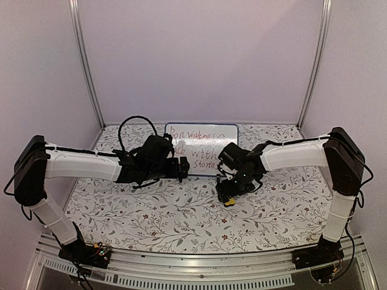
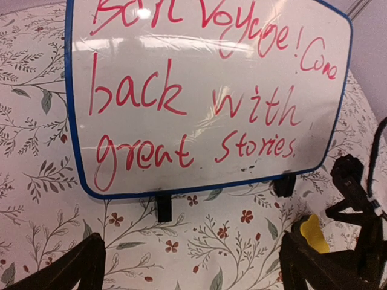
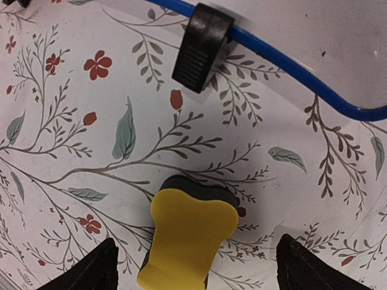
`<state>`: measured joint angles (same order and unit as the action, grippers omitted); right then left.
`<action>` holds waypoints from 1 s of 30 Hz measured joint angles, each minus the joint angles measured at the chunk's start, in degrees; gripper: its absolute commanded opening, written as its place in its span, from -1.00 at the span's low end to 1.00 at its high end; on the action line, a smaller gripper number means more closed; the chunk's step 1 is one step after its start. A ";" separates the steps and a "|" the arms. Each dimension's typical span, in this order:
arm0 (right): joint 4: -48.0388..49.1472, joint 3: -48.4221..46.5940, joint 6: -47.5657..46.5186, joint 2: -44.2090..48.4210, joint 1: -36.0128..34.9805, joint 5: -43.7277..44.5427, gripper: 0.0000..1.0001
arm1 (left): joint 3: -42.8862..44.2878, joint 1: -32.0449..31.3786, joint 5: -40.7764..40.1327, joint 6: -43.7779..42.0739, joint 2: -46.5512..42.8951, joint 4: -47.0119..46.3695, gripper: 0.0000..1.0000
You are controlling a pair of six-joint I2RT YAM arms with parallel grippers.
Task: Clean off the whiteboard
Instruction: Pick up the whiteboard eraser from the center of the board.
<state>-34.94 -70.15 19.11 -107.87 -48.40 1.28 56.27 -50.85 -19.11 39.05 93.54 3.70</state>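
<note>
The whiteboard point(image 1: 199, 144) stands upright on two small black feet point(image 2: 164, 207) at the far side of the floral surface point(image 1: 181, 223). A thin blue frame with rounded corners rims its white face. Red handwriting reads "Bon Voyage! Come back with great stories," all unerased.

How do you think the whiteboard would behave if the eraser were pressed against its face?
It would probably tip or skid backwards: the whiteboard stands on just two small black feet. Its thin blue-framed panel looks rigid and light, so the left gripper may need to brace it.
</note>
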 measured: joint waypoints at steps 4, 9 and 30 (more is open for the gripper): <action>-0.44 -0.04 0.76 -0.04 -0.35 1.31 0.69 | 0.00 0.02 0.04 -0.02 0.00 -0.02 0.99; -0.76 -1.05 1.55 -1.11 -0.68 1.79 0.45 | 0.00 0.02 0.04 -0.02 0.00 0.00 0.99; -2.58 -2.84 1.46 -3.10 -2.23 3.19 -0.69 | -0.66 0.13 0.04 0.02 0.00 -0.11 0.99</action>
<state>-37.52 -72.99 20.58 -110.98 -50.63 4.47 55.61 -50.72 -19.07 39.07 93.54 3.60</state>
